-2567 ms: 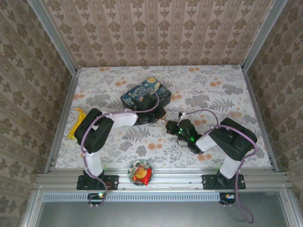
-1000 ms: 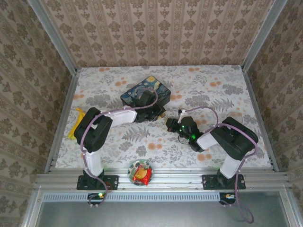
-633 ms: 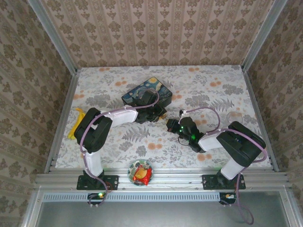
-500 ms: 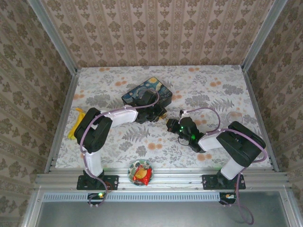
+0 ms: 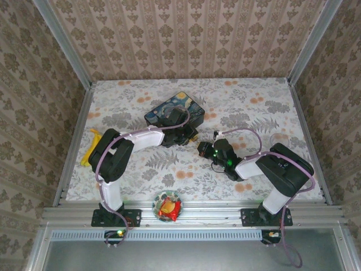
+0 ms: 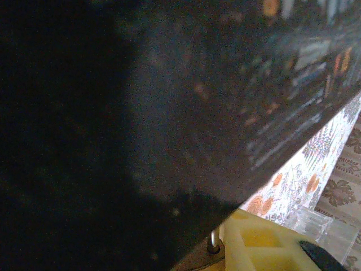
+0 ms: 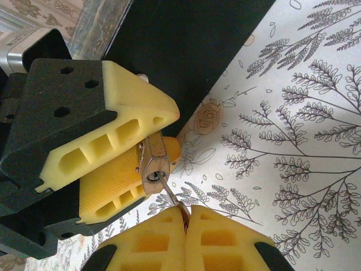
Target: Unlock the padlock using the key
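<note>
Table (image 5: 254, 107) covered in a floral-printed cloth

A dark painted tin box (image 5: 189, 108) sits mid-table toward the back, a yellow object (image 5: 87, 152) lies at the left edge, and a small round dish (image 5: 157, 201) rests at the near edge.

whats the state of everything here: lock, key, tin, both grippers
padlock: clamped in the left gripper, shackle state unclear
key: pinched in the right gripper, tip at the padlock's keyhole
left gripper: shut on padlock
right gripper: shut on key
tin box: lid down
</note>
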`<control>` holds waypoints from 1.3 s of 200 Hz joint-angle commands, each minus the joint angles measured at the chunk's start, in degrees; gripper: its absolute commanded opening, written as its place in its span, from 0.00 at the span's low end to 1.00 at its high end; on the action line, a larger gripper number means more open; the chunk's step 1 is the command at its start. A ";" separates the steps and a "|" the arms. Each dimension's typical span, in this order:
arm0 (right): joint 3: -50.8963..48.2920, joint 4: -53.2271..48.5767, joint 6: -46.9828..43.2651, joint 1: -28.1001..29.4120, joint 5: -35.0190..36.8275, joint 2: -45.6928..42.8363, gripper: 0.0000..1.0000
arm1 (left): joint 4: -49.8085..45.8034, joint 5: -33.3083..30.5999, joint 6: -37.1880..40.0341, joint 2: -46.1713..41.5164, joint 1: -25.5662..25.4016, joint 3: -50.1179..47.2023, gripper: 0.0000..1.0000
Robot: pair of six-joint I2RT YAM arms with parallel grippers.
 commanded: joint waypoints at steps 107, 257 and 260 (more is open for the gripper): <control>5.49 -0.44 0.95 -3.00 -4.75 2.43 0.00 | -2.06 12.48 -3.78 2.47 -4.04 0.09 0.00; 5.99 5.86 6.14 -3.80 -8.50 5.27 0.00 | 0.39 13.31 -5.17 3.09 -4.24 -0.81 0.00; 5.99 6.00 6.17 -3.84 -8.53 5.32 0.00 | 0.35 13.36 -5.22 3.09 -4.25 -1.00 0.00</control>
